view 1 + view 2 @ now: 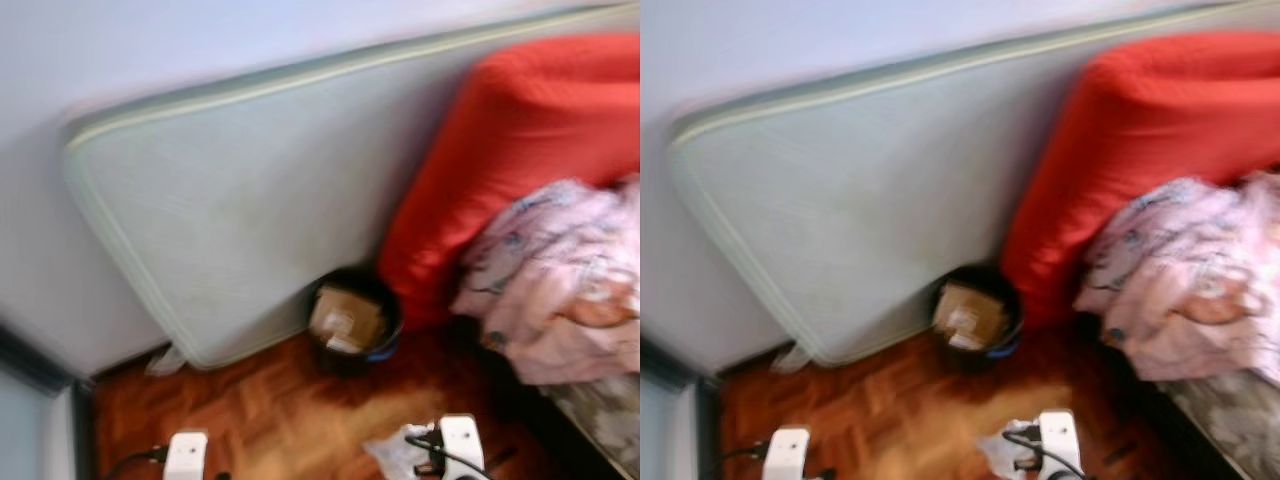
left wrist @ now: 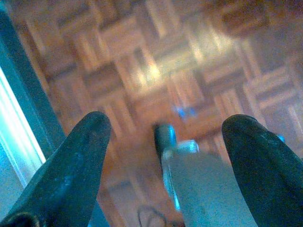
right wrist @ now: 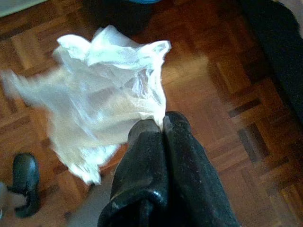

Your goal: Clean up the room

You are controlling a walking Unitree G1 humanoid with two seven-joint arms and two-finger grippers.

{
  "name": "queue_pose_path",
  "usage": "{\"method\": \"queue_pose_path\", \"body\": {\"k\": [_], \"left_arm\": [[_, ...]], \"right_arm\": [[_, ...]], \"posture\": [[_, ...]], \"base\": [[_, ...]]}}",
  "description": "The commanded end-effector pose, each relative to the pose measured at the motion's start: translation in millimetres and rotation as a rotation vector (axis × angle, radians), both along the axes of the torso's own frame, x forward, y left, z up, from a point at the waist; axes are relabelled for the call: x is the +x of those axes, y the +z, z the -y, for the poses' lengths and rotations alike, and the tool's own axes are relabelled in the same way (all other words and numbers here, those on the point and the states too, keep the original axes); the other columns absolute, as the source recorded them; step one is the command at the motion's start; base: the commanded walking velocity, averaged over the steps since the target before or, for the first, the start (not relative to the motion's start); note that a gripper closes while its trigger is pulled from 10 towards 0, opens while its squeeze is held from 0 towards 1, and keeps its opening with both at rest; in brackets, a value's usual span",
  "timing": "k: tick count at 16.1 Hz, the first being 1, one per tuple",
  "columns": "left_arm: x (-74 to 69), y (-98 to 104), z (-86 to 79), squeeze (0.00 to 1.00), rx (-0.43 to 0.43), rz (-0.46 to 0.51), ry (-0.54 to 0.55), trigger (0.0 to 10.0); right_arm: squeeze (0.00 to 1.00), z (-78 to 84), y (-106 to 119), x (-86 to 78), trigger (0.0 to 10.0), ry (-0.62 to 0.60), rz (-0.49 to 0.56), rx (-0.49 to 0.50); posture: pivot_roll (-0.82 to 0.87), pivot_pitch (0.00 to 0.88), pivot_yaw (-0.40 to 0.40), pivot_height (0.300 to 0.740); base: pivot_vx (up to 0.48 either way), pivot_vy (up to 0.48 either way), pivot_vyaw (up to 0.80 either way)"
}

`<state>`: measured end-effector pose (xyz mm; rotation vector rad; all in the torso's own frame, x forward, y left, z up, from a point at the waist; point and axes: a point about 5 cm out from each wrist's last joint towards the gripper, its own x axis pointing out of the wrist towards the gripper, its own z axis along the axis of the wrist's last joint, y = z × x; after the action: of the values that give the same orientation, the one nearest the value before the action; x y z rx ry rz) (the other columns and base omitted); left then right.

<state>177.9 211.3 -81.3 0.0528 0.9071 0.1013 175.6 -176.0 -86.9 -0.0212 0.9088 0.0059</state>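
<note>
A crumpled white plastic bag (image 3: 102, 97) hangs from the right gripper (image 3: 163, 124), whose two black fingers (image 3: 182, 156) are pressed together on one edge of it. The bag dangles above the wooden parquet floor (image 3: 227, 90), and in the head views it shows as a pale scrap (image 1: 395, 452) low in the picture, just beside the robot's right wrist.

Ahead of it, near the bag, a small dark bin (image 1: 354, 322) stands on the floor. It holds a brown cardboard piece (image 1: 345, 316) and some pale scraps, and a bit of blue shows at its rim. The bin sits between a large pale grey mattress (image 1: 250, 200), which leans on its edge against the white wall (image 1: 150, 50), and a red cushion (image 1: 520, 150) that stands upright to the right. A bundle of pink patterned cloth (image 1: 560, 290) lies piled against the lower part of the red cushion, on what looks like a bed edge.

The left gripper (image 2: 168, 130) hangs over the parquet with its fingers (image 2: 78, 161) spread wide apart and nothing between them. Beyond them lies a dark frame edge (image 2: 28, 94) beside the floor.
</note>
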Motion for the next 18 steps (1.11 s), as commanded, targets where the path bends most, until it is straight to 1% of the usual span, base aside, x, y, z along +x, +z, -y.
{"method": "queue_pose_path", "body": {"k": [1, 3, 4, 9, 17, 18], "left_arm": [[-3.9, -3.2, 6.5, 0.00, -0.013, -0.018, -0.006, 10.0], [-3.6, -3.1, 6.7, 0.00, -0.013, -0.017, -0.006, 10.0], [-3.4, -3.0, 6.8, 0.00, -0.014, -0.016, -0.006, 10.0], [-3.0, -2.9, 7.5, 0.00, -0.015, -0.014, -0.005, 10.0], [-3.0, -3.0, 7.8, 0.00, -0.016, -0.014, -0.007, 10.0], [-2.9, -3.0, 7.9, 0.00, -0.016, -0.015, -0.008, 10.0]], "right_arm": [[0.00, 9.0, -2.0, -6.0, 10.0, -0.023, -0.023, -0.012], [0.00, 9.1, -1.6, -5.1, 10.0, 0.008, -0.023, -0.028], [0.00, 9.2, -1.3, -4.7, 10.0, 0.010, -0.019, -0.028], [0.00, 9.7, -1.0, -4.3, 10.0, 0.009, -0.017, -0.024], [0.00, 10.0, -1.7, -5.4, 10.0, -0.019, -0.022, -0.012], [0.00, 10.2, -1.4, -5.3, 10.0, -0.042, -0.012, -0.004]], "posture": [[-0.05, 0.071, -0.037, 0.740], [-0.05, 0.070, -0.038, 0.740], [-0.05, 0.071, -0.038, 0.740], [-0.05, 0.070, -0.041, 0.740], [-0.05, 0.070, -0.041, 0.740], [-0.05, 0.069, -0.042, 0.740]], "base": [[0.292, 0.000, 0.00], [0.294, 0.000, 0.00], [0.296, 0.000, 0.53], [0.300, 0.000, 0.77], [0.301, 0.000, 0.00], [0.304, 0.000, 0.00]]}}
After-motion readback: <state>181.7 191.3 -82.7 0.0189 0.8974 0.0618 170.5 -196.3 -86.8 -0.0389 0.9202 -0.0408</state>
